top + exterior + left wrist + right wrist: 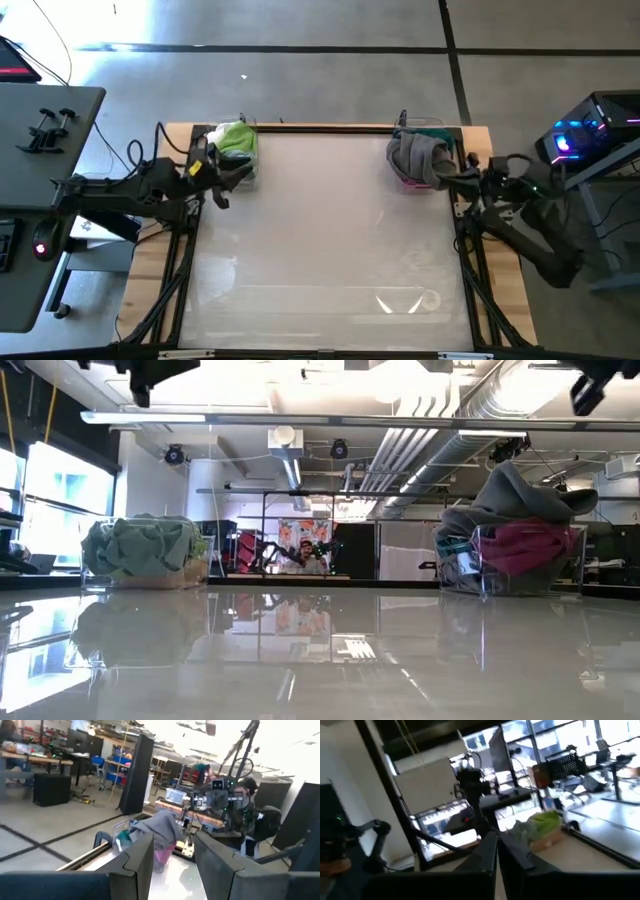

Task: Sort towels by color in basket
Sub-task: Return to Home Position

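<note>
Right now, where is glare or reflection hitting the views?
High view: sheen streaks on the table. Low view: the table mirrors ceiling lights, left bin and right bin. Left wrist view: washed-out bright backdrop. Right wrist view: bright windows behind.

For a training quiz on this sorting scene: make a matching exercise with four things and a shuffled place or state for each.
1. lime green towel
2. grey towel
3. left gripper
4. right gripper

A. fingers together
B. draped on top of the right bin
C. fingers apart
D. in the left bin

Pairs: 1-D, 2-B, 3-C, 4-A.
</note>
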You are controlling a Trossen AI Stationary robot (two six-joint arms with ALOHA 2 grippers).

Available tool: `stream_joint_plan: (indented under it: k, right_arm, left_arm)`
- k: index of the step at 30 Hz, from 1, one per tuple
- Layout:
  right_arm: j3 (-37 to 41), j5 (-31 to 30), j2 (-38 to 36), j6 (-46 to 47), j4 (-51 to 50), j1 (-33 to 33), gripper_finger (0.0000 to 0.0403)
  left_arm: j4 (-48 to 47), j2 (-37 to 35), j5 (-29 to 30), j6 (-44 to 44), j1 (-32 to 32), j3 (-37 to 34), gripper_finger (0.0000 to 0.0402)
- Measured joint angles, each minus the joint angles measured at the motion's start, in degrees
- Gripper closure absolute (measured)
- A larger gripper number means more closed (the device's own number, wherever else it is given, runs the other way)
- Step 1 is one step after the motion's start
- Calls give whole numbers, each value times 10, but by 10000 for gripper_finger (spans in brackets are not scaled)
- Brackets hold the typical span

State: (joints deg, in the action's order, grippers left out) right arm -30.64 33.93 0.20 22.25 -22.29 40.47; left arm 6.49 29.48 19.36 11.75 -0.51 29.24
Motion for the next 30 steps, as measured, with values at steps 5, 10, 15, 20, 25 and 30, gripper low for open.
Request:
stream_joint_plan:
  k: [5,10,15,20,25,30]
  right_arm:
    - [81,22,0,27,111,-15,399]
    - [154,13,-1,46,226,-73,401]
    - [238,-45,0,63,351,-160,402]
    - [282,-124,0,35,407,-259,402]
    - [297,-219,0,-11,406,-358,402]
    - [297,-307,0,-68,364,-445,402]
  left_arm:
    - [-13,-5,12,22,3,-17,275]
    - [-15,-4,13,43,3,-25,275]
    - [-17,-4,26,47,3,-25,275]
    - [-19,-4,40,48,2,-25,275]
    - [-19,-4,43,48,2,-25,275]
    - [-23,-4,43,47,2,-25,275]
